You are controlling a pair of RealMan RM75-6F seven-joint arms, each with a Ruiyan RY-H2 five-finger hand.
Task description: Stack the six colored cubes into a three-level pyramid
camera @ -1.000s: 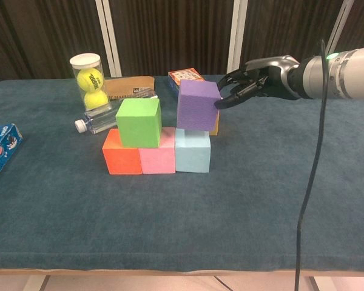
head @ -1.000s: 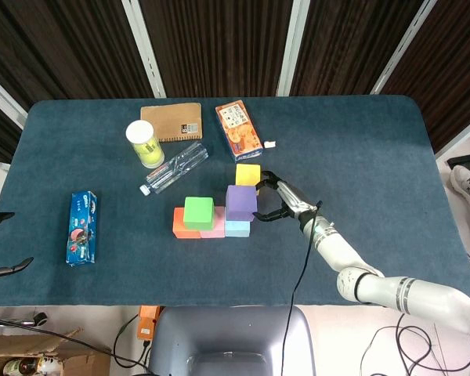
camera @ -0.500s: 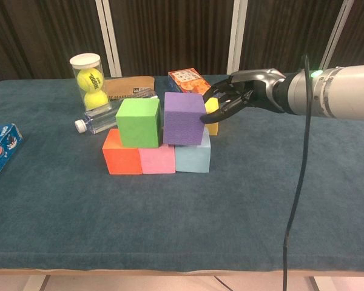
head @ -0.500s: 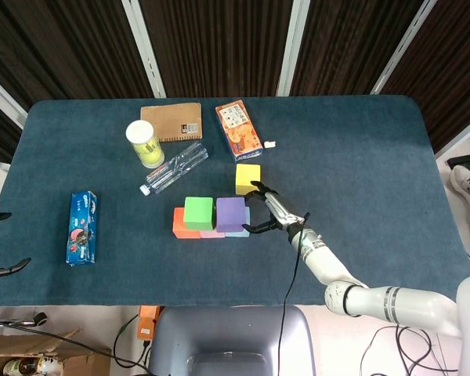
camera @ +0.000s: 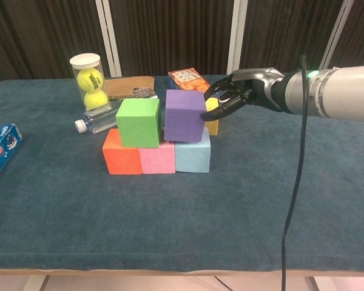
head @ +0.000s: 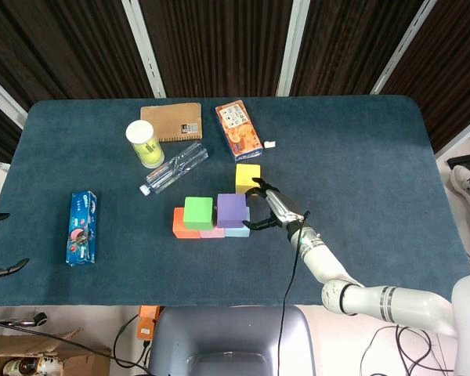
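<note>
The orange-red cube (camera: 121, 159), pink cube (camera: 157, 159) and light blue cube (camera: 192, 157) form a row on the table. On top of them the green cube (head: 198, 211) sits at the left and the purple cube (head: 231, 209) (camera: 184, 115) at the right, side by side. My right hand (head: 270, 210) (camera: 239, 97) grips the purple cube from its right side, fingers wrapped around that edge. The yellow cube (head: 247, 175) lies on the table just behind the row, partly hidden by the hand in the chest view. My left hand (head: 4, 269) shows at the far left edge, empty with fingers apart.
A tennis ball tube (head: 145, 143), a clear bottle (head: 174, 167), a brown notebook (head: 172, 121) and an orange snack box (head: 238, 129) lie behind the cubes. A blue cookie pack (head: 82, 227) lies at the left. A black cable (camera: 297, 182) hangs from my right arm.
My right hand carried the purple cube left and down onto the pink and light blue cubes, beside the green one. Over the last half second it barely shifted.
</note>
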